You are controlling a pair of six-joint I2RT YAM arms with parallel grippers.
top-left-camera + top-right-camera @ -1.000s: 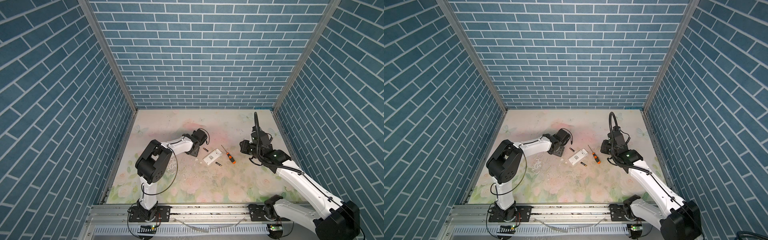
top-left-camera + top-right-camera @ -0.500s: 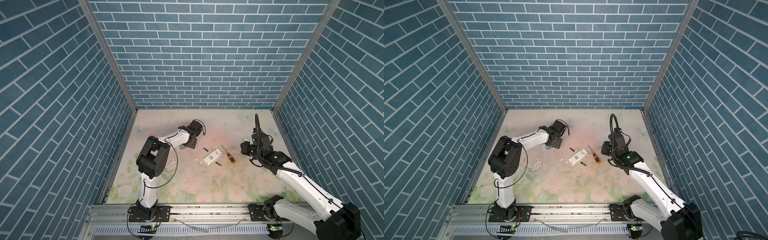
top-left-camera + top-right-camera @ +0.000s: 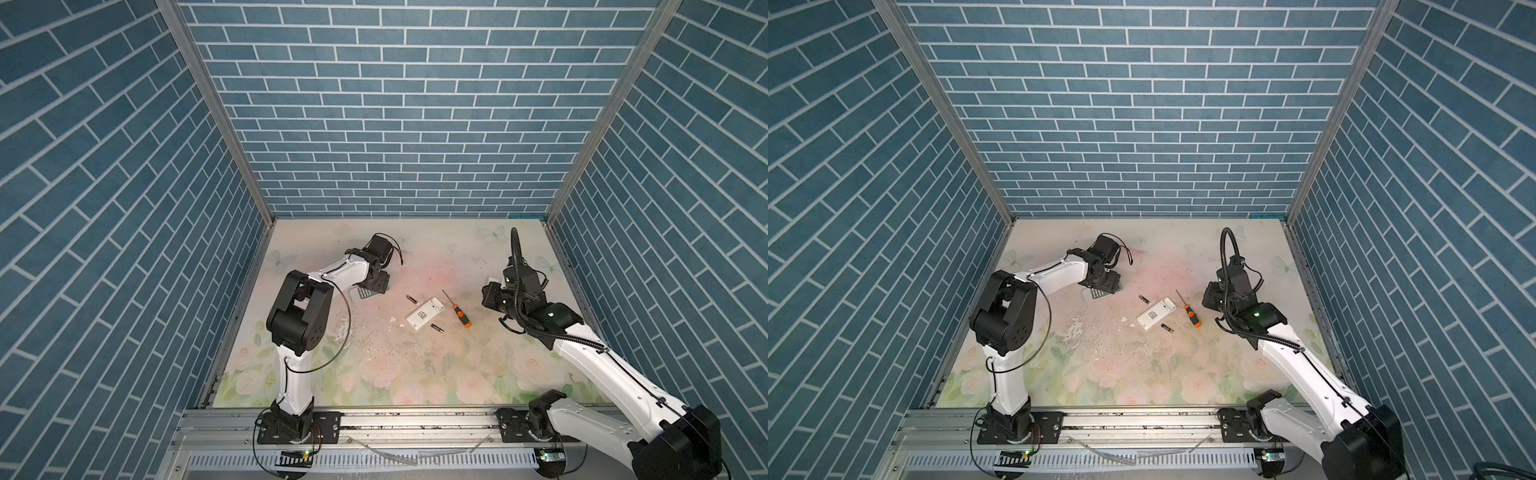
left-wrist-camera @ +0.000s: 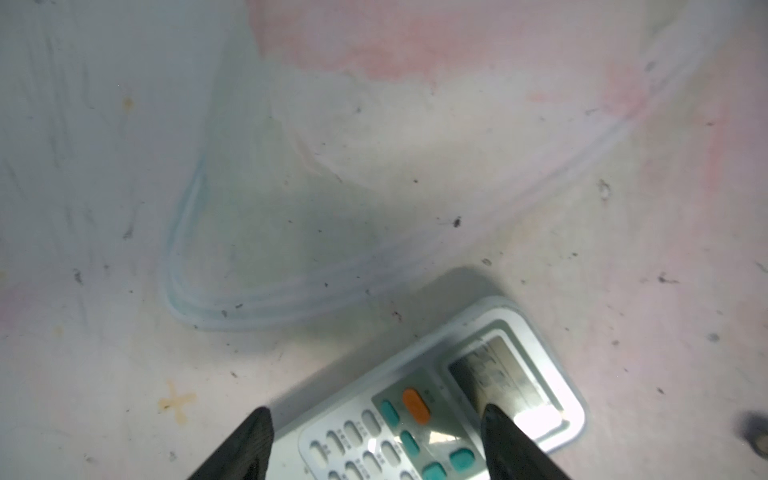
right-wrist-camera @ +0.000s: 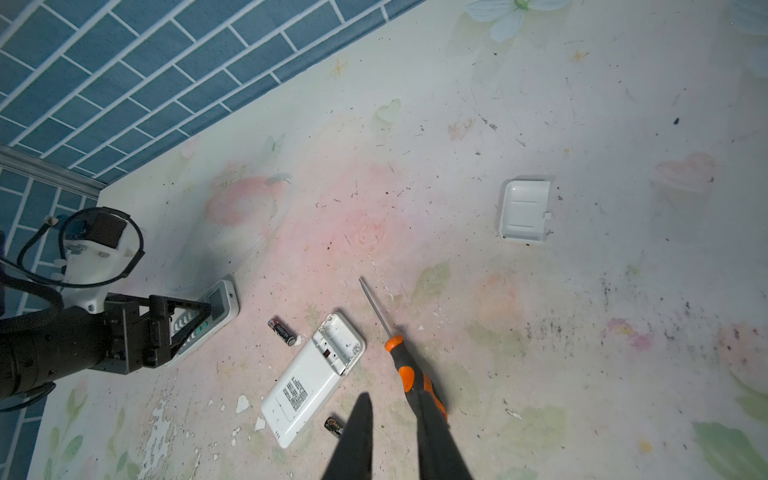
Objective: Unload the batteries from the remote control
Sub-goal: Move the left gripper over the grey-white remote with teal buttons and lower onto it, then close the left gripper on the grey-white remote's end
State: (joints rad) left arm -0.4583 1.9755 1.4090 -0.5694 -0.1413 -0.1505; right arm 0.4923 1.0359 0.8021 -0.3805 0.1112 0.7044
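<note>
A white remote control (image 3: 426,312) lies face down mid-table, its battery bay open and empty in the right wrist view (image 5: 336,340). Two batteries lie loose on the table beside it, one (image 5: 282,330) off each long side. A second remote (image 4: 419,409) with a keypad and screen lies face up at the back left. My left gripper (image 4: 374,415) is open over it, one fingertip above the screen. My right gripper (image 5: 394,401) hangs at the right, jaws slightly apart and empty, above the screwdriver's handle.
An orange-and-black screwdriver (image 3: 457,311) lies just right of the white remote. The white battery cover (image 5: 524,210) rests inside up farther to the right. Brick-patterned walls close in the back and both sides of the flowered table (image 3: 374,374).
My left arm shifted a little farther back and still hovers over the keypad remote. My right gripper's jaws narrowed a little; that arm barely moved.
</note>
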